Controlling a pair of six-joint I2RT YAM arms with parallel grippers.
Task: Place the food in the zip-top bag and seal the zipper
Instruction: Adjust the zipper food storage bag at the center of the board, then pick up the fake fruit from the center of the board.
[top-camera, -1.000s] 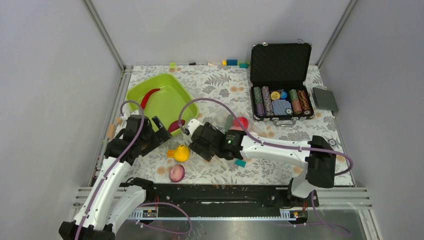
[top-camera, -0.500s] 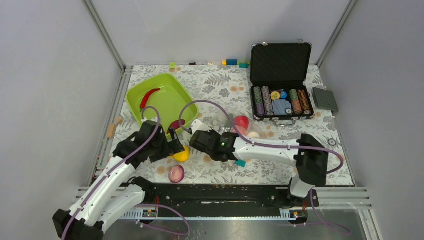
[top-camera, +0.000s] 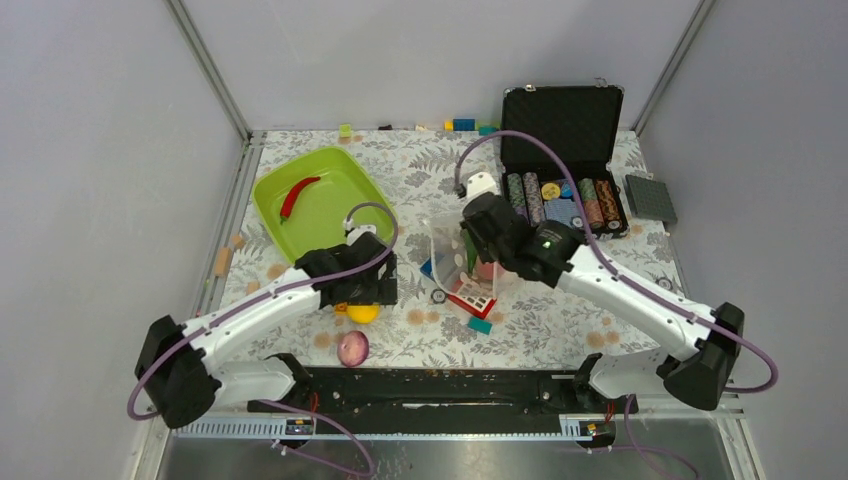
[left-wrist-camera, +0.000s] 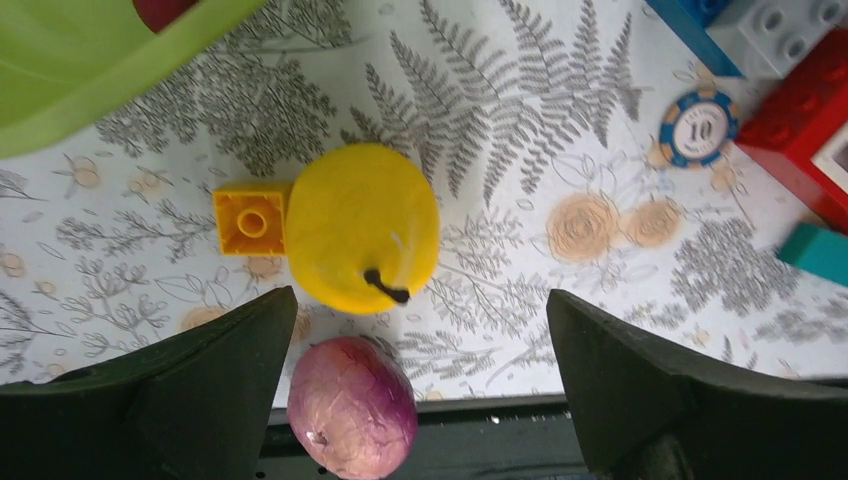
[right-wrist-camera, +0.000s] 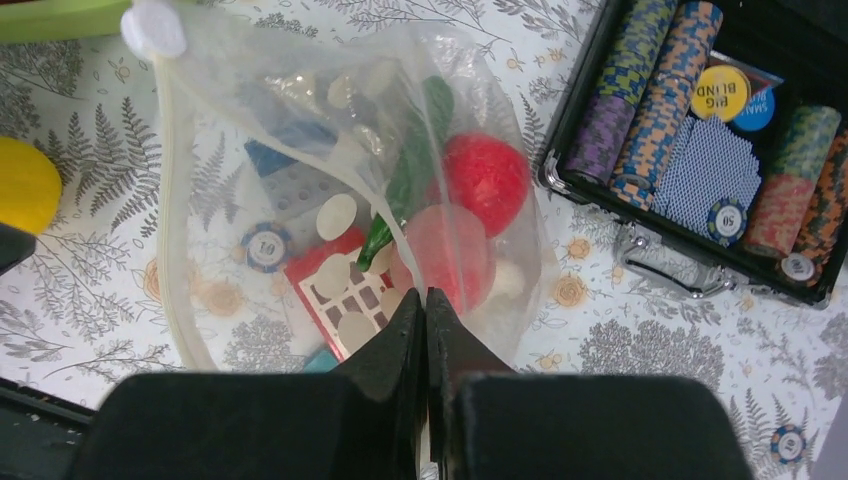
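Here, the right claw (right-wrist-camera: 426, 305) is pressed together on the clear film of the zip-top bag (right-wrist-camera: 300, 150), which is held near the middle of the worktop (top-camera: 420, 165), just left of the poker chip case (top-camera: 560, 190). Red and pink food pieces (right-wrist-camera: 485, 180) are seen inside it. The left claw (left-wrist-camera: 420, 300) is spread wide above the yellow lemon (left-wrist-camera: 360, 225), with the purple onion (left-wrist-camera: 352, 405) just nearer. A red chili (top-camera: 298, 195) lies in the green tub (top-camera: 330, 215) at far left.
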